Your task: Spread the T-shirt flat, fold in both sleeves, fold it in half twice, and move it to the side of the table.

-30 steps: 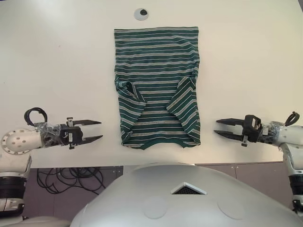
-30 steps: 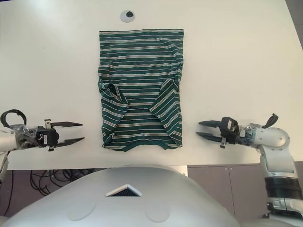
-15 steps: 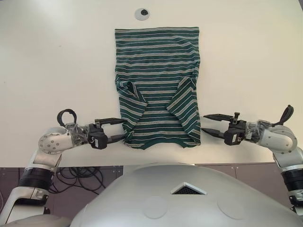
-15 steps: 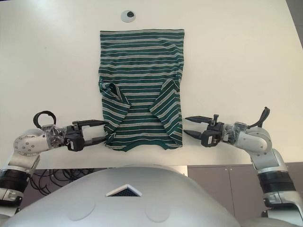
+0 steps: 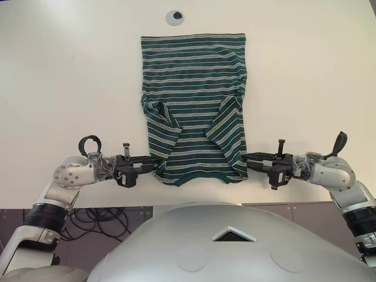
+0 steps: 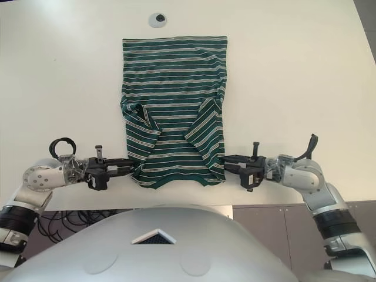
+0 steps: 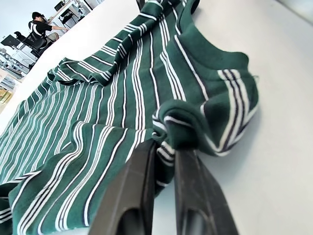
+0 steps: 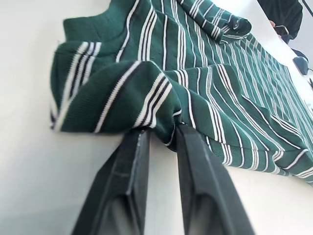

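The green white-striped T-shirt [image 5: 197, 100] lies lengthwise on the white table [image 5: 70, 88], both sleeves folded inward over its body and the collar end nearest me. My left gripper [image 5: 154, 160] sits low at the near left corner, shut on the folded shoulder edge [image 7: 195, 132]. The right gripper [image 5: 247, 157] mirrors it at the near right corner, pinching the fabric [image 8: 122, 98] there. In the left wrist view the gripper [image 7: 166, 147] has cloth squeezed between its fingers [image 7: 142, 181]. The right wrist view shows that gripper [image 8: 162, 131] the same way.
A small round grey disc [image 5: 174, 17] lies just past the shirt's far hem. Wide bare table stretches left and right [image 5: 311, 88] of the shirt. The table's front edge [image 5: 76, 205] runs just below both grippers, with cables [image 5: 94, 220] under it.
Both grippers came inward from the table's sides to the shirt's near corners and went from open to shut on the fabric. The shirt has barely shifted.
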Robot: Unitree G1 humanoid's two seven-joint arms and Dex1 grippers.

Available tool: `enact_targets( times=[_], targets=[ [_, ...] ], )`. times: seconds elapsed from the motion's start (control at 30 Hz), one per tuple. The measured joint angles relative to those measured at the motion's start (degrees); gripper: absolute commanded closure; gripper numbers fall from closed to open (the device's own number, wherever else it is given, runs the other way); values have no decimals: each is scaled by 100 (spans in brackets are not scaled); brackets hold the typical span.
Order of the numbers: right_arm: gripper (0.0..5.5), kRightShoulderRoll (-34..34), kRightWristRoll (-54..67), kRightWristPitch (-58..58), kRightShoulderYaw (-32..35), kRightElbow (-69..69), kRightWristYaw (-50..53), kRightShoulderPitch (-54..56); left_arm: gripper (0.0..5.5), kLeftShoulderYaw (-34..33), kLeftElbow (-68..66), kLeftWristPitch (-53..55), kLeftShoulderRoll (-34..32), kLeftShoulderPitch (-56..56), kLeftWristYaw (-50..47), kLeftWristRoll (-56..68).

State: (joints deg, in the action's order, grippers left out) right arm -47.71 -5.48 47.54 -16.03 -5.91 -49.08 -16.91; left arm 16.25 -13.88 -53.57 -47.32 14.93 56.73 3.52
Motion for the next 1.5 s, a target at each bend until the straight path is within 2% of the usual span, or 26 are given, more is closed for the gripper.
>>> enact_targets(
  times=[0.17,0.23,0.37,0.5,0.6,0.7,0.73,0.87,1.07,1.27,1.4,1.5],
  targets=[
    [550,-41,-44,-1,-92,35,62,0,549,58,-3,13,-42,-41,-6,57],
    [550,-67,320,-310,-223,187,-108,-86,549,178,60,298,-118,-10,91,295],
    [550,-648,2062,-1923,-465,1194,-1112,-783,549,562,1313,2348,-636,722,1063,1919],
    [550,-1405,3968,-3458,-182,2085,-2131,-1111,549,410,2429,4259,-1626,996,2093,3328],
    [550,-1674,4887,-4209,188,2593,-2687,-1396,549,2,2887,4860,-2142,1424,2774,4036],
    [550,-1808,5217,-4593,482,2882,-2895,-1571,549,-454,3068,5273,-2142,1532,2939,4482],
    [550,-1743,5242,-4698,536,2907,-2831,-1536,549,-620,3092,5498,-2057,1455,2877,4709],
    [550,-737,5133,-5207,700,2604,-1887,-679,549,-1014,2859,6252,-1161,456,2021,5155],
    [550,469,4757,-6000,734,1685,-656,709,549,-1197,1590,6462,-23,-632,1103,4378],
    [550,1504,3907,-6401,757,317,336,2152,549,-1245,-313,6141,1053,-1893,178,3136],
    [550,2000,3501,-6407,859,-519,649,2794,549,-1333,-1112,6064,1453,-2466,-130,2671],
    [550,2104,3294,-6395,898,-910,667,3067,549,-1439,-1494,6030,1634,-2852,-180,2437]
  ],
)
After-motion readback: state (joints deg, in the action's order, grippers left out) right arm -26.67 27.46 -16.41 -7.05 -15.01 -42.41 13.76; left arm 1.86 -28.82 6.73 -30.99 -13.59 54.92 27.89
